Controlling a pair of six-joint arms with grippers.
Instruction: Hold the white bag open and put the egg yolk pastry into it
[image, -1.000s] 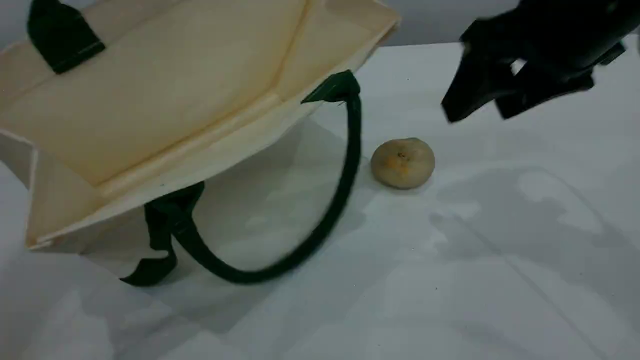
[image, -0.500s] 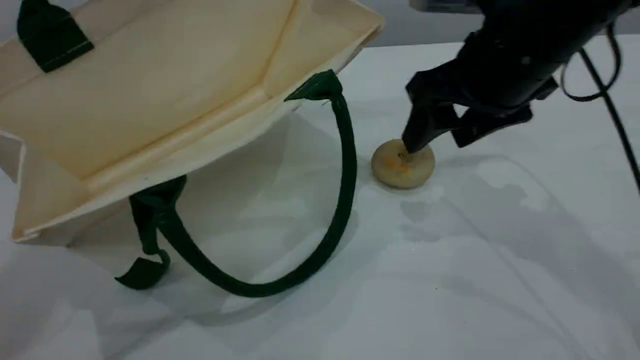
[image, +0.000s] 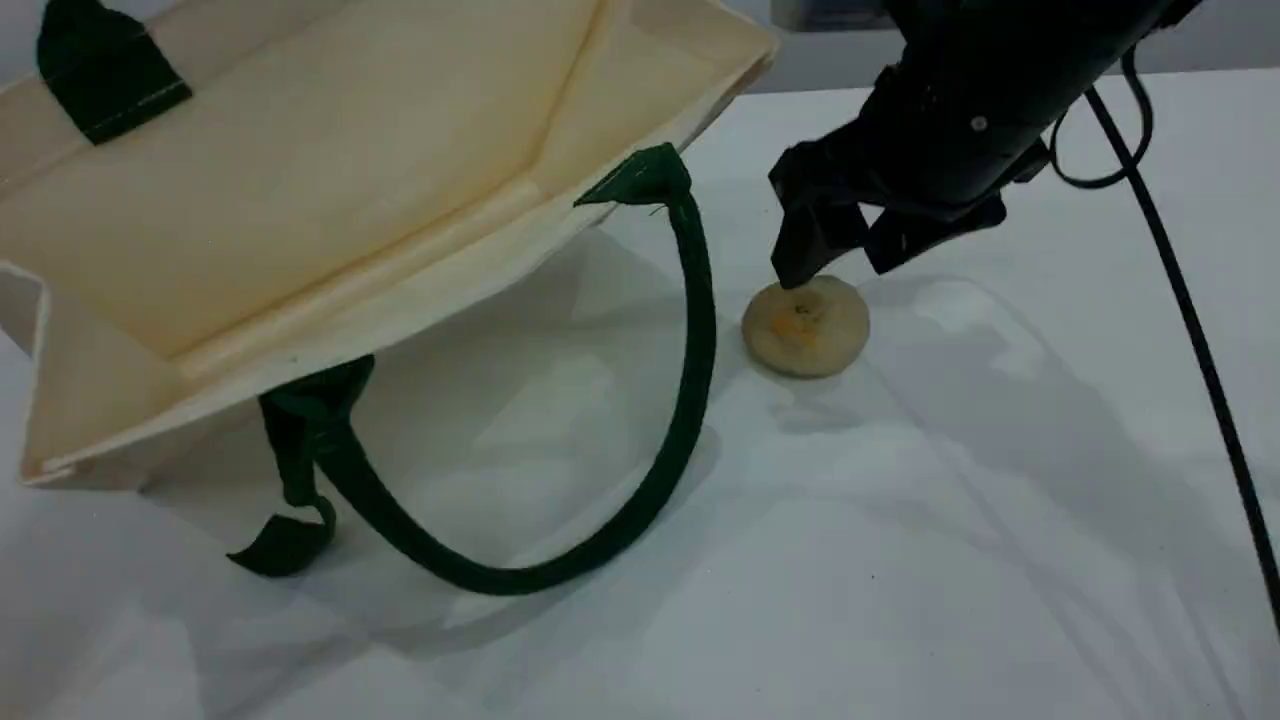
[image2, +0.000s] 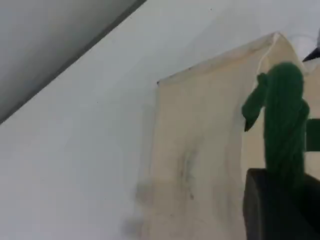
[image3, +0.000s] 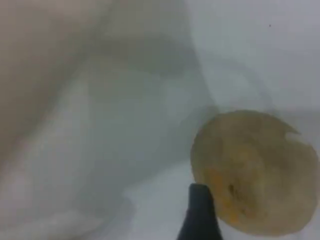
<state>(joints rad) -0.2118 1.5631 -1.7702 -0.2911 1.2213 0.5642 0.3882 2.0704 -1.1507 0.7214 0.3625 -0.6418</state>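
The white bag (image: 300, 200) is tilted with its mouth wide open toward the camera and one side raised off the table. Its lower green handle (image: 690, 330) loops down onto the table. In the left wrist view, my left gripper (image2: 280, 187) is shut on the other green handle (image2: 284, 125), beside the bag's stained side (image2: 200, 150). The egg yolk pastry (image: 805, 325) lies on the table just right of the handle loop. My right gripper (image: 835, 266) hangs open right over it, one fingertip (image3: 200, 215) at the edge of the pastry (image3: 255, 172).
The white table (image: 900, 550) stretches in front of and to the right of the pastry. A black cable (image: 1190, 320) trails from the right arm across the table's right side.
The right gripper came down and left from the upper right to sit over the pastry, still open. The bag shifted slightly left and settled; the pastry stayed put.
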